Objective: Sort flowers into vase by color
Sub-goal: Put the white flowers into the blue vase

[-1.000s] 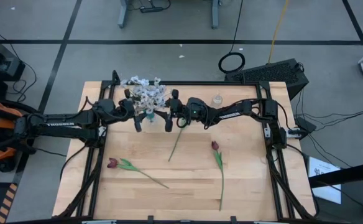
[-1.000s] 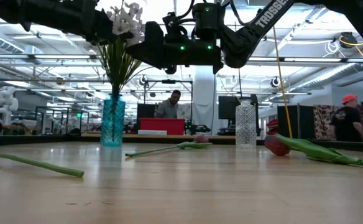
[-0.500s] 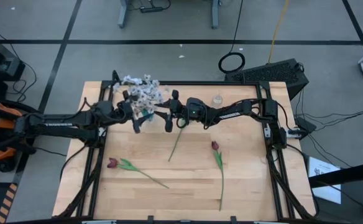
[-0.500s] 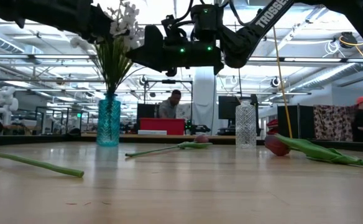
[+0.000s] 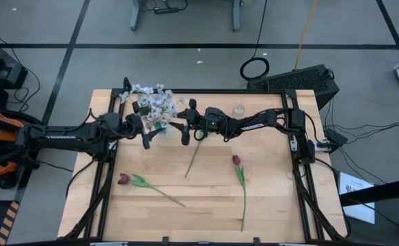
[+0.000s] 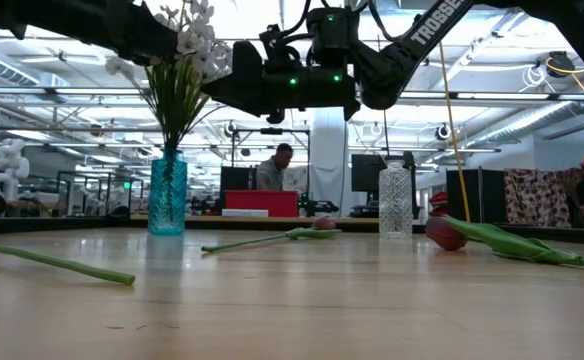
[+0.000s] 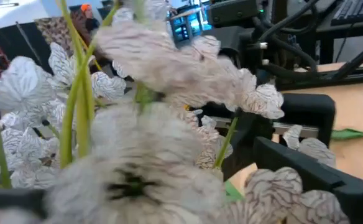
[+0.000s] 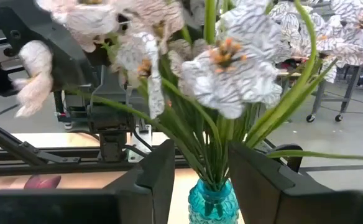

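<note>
A blue vase [image 6: 167, 196] stands far left on the table and holds white flowers [image 5: 153, 104] on green stems [image 8: 215, 146]. My left gripper [image 5: 143, 123] reaches in level from the left, open, with the blossoms [image 7: 169, 68] between its fingers. My right gripper [image 8: 206, 174] faces it from the right, partly closed. Its fingers stand on either side of the stems above the vase's neck [image 8: 211, 198], apart from them. Three dark red tulips lie flat on the table: one near left [image 5: 123, 179], one near right [image 5: 237, 160], and one [image 6: 322, 223] under my right arm. My left gripper comes level from the table's left and stands open around the white blossom heads. Blossoms [image 7: 309, 149] lie against one finger [image 7: 306, 177] without being pinched. The crowded blossoms hide any other contact. The stems stay in the upright vase.
A clear glass vase [image 5: 239, 109] stands far right of centre, also seen in the low view [image 6: 395, 201]. The near half of the table [image 5: 186, 219] holds only the tulip stems. People and desks show in the room beyond.
The blue vase with its white flowers has slid along the table toward the left edge, staying upright. My left gripper has drawn back a little toward the left with it.
</note>
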Robot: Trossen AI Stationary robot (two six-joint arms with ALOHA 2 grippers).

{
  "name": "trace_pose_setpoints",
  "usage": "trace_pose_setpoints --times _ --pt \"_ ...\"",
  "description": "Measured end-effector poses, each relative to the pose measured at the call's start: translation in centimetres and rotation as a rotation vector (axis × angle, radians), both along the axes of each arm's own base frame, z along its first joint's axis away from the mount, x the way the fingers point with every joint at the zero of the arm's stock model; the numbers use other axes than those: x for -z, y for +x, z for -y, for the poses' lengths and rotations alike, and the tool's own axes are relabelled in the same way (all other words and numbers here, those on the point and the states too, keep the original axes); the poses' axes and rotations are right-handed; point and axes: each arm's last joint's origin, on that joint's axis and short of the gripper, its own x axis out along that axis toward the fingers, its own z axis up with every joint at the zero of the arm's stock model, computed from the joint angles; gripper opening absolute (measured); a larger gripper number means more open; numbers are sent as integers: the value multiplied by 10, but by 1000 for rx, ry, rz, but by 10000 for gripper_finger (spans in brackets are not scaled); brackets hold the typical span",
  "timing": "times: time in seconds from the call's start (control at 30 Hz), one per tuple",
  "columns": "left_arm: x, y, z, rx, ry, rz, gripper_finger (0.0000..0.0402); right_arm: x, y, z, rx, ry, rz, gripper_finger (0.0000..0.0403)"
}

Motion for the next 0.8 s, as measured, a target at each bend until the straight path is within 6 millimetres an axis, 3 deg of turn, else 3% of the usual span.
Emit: trace_pose_setpoints --times 0.2,0.8 --pt "2 -3 4 21 -3 -26 259 0 0 0 0 1 -5 139" --pt "-6 -22 6 10 29 14 263 1 0 0 0 3 -14 139"
